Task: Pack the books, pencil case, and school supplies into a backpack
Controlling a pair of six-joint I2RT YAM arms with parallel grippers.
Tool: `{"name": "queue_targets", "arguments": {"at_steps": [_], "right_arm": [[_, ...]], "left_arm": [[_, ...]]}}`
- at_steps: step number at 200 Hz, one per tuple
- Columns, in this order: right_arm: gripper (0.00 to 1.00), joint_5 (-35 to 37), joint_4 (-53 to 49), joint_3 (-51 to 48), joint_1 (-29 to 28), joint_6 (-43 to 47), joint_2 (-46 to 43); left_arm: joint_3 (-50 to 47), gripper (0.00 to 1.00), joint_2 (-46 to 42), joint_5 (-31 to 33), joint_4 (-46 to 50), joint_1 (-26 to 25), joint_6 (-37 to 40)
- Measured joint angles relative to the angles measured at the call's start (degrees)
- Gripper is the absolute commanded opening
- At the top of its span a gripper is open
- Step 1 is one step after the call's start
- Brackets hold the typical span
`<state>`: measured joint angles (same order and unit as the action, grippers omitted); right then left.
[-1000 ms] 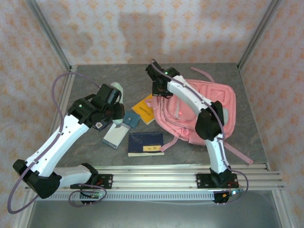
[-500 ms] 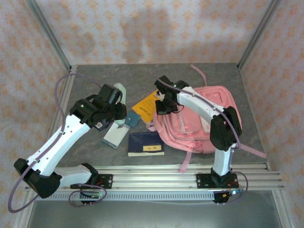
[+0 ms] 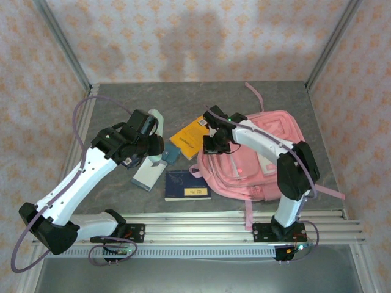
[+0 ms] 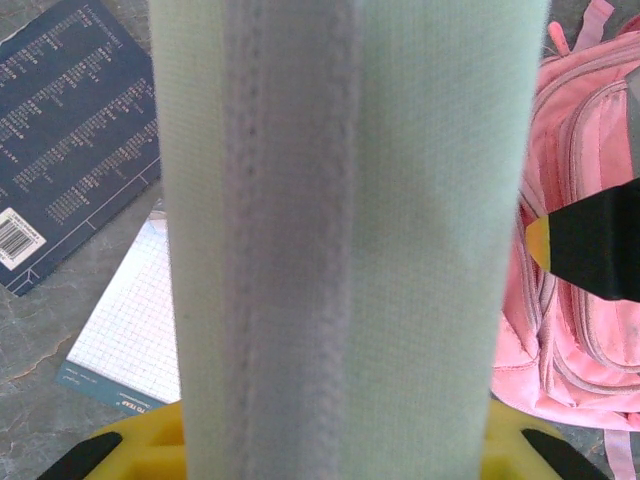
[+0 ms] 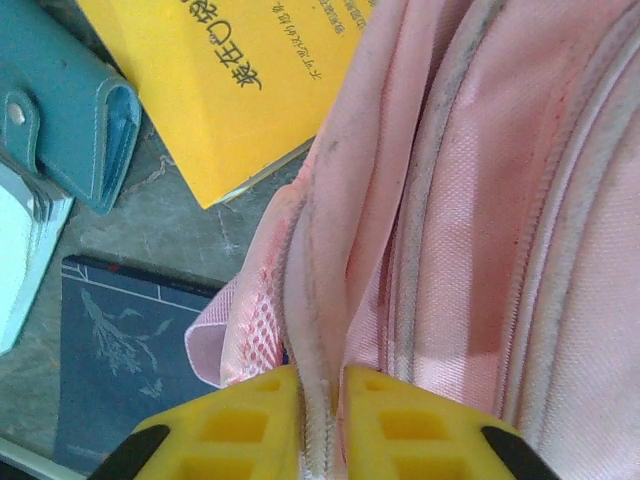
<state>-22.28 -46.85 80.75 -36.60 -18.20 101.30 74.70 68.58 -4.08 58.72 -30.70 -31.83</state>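
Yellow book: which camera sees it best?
Right wrist: the yellow book is close, its cover writing sharp, though cropped. Top external shows the book small, lying beside the backpack. In the left wrist view I can't tell.

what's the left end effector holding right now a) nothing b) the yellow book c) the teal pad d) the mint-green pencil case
d, the left wrist view has the mint-green pencil case clamped in the left end effector, yellow jaw tips on either side of it.
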Motion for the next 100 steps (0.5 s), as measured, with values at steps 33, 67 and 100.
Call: {"name": "queue_targets", "arguments": {"at_steps": [33, 67, 100], "right_arm": [[0.00, 0.20, 1.27, -1.44, 0.00, -0.20, -0.79], [0.00, 1.55, 0.94, -1.33, 0.02, 0.28, -0.68], [0.00, 4.33, -3.17, 1.81, 1.31, 0.68, -2.32]], "left_arm": [[-0.04, 0.29, 0.15, 0.00, -0.04, 0.00, -0.02], [-0.17, 0.29, 0.20, 0.02, -0.07, 0.00, 0.00], [-0.17, 0.29, 0.48, 0.02, -0.11, 0.00, 0.00]]}}
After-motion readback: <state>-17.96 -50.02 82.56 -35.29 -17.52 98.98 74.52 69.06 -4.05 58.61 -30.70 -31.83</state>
